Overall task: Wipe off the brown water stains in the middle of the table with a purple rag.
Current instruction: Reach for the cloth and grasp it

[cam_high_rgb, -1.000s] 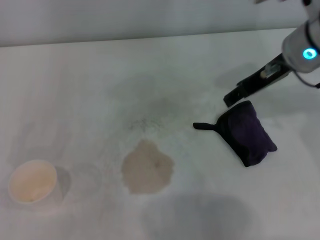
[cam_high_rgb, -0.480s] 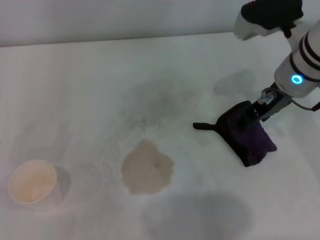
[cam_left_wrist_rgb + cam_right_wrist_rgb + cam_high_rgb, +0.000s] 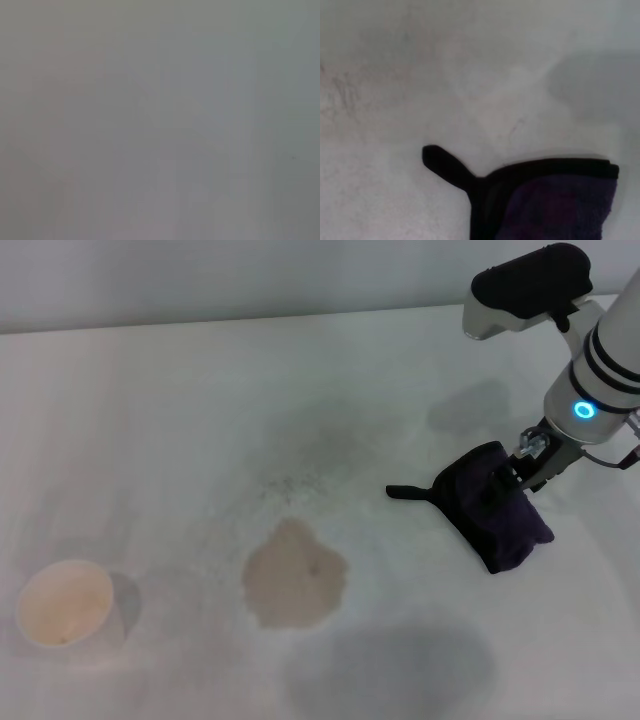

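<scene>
Head view: the right gripper (image 3: 512,476) is down on the top of the purple rag (image 3: 492,508), which lies on the right side of the white surface (image 3: 180,400). Whether its jaws are open or closed on the cloth cannot be told. The rag is bunched, its long axis running from the far left to the near right, and its thin black loop (image 3: 408,492) points left toward the middle of the surface. The brown puddle (image 3: 293,575) sits well apart from the rag, nearer the camera and to the left, and a white paper cup (image 3: 66,602) stands farther left again. In the right wrist view the rag (image 3: 555,205) and its loop (image 3: 445,165) lie flat against the surface (image 3: 420,75). The left gripper is out of sight.
</scene>
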{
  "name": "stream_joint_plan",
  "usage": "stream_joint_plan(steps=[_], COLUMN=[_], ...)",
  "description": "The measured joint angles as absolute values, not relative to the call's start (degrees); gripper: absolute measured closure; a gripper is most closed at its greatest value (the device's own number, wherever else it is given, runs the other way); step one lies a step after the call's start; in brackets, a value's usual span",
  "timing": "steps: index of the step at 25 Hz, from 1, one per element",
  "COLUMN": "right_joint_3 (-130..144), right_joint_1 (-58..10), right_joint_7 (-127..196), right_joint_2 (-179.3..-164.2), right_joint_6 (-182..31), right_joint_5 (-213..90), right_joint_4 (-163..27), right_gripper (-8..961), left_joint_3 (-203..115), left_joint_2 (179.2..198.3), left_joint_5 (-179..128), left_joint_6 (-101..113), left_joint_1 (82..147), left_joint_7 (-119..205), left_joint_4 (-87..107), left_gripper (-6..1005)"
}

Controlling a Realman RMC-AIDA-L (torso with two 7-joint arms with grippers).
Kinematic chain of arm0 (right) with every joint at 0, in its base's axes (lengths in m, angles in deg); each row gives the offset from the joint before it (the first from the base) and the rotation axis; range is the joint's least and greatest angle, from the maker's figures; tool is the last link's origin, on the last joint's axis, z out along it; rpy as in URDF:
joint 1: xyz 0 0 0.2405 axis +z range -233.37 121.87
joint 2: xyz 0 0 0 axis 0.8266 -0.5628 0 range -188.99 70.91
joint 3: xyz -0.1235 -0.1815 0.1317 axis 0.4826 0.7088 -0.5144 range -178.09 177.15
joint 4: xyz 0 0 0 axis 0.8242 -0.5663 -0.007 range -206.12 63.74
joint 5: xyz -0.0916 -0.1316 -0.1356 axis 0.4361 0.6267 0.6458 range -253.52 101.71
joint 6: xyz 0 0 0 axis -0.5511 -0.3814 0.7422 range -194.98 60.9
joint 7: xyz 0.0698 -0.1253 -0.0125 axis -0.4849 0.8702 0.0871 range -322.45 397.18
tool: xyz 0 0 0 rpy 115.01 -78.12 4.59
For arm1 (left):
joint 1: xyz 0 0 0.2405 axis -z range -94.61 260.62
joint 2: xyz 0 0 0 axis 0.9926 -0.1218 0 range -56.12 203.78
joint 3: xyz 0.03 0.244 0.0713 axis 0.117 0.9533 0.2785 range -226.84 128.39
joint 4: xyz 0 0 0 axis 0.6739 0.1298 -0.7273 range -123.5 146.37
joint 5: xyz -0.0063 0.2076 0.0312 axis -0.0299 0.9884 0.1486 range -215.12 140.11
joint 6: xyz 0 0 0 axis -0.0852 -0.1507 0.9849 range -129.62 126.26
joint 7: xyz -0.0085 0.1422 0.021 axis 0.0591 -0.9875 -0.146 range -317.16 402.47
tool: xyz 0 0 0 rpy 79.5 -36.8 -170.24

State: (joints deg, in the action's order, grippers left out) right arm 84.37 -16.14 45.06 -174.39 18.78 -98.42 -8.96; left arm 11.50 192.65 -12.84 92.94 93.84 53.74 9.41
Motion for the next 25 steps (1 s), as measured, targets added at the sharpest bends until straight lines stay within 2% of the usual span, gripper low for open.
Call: stream_joint_plan(steps=[9, 15, 25], right_joint_3=[85.4, 86.6, 88.9], right_joint_1=[-14.5, -13.2, -12.9], right_joint_7=[45.2, 44.5, 44.0], right_joint_2=[-174.62, -174.85, -174.92], right_joint_6=[17.3, 16.6, 16.0], right_joint_5=[-98.6, -98.3, -98.4], right_joint_4=[-12.9, -15.4, -14.9], right_gripper=[235, 475, 517], left_joint_3=[11.5, 11.5, 11.5], left_joint_2=[192.65, 192.65, 192.57], left_joint_5=[-13.0, -13.1, -13.1], left_joint_6=[93.0, 92.9, 92.9], left_joint_1=[94.0, 94.1, 94.1], left_joint_7=[53.3, 53.2, 53.2], left_joint_4=[9.4, 9.4, 9.4], left_gripper=[106, 106, 107])
